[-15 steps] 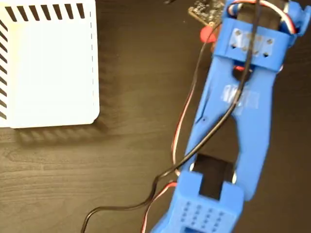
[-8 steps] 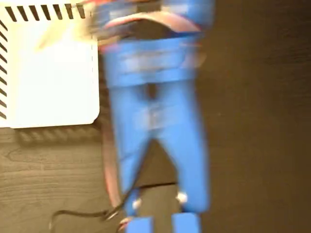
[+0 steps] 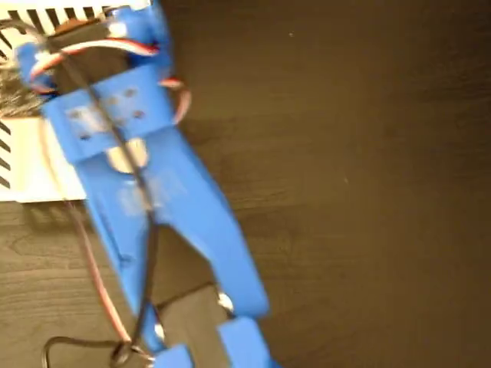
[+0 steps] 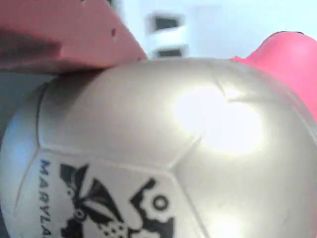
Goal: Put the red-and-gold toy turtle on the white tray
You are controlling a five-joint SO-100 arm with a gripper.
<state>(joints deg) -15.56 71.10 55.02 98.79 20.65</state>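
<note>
In the fixed view we see the blue arm (image 3: pixel 146 199) slanting from the near edge up toward the far left, its upper end lying over the white tray (image 3: pixel 27 180) at the left side of the dark wooden bench (image 3: pixel 368 153). Only a strip of the tray shows, with black stripes along its left and far edges. Red, white and black wires (image 3: pixel 92 261) run down the arm to the near edge. The picture is motion-blurred, and the hand itself is hidden under the arm's upper end, so from here we cannot tell how the fingers stand, nor can we see the turtle.

In the wrist view the red-and-gold toy turtle (image 4: pixel 163 148) fills nearly the whole picture. Its shiny domed shell faces the camera, with the black printed logo low and left of centre. A red part of the body (image 4: pixel 292 64) pokes out at the upper right; we cannot tell whether it is head or leg, so the long axis stays unclear. A reddish finger (image 4: pixel 59 34) of the hand presses on the shell at the upper left. Behind, the white tray surface (image 4: pixel 218 25) shows with black marks.
</note>
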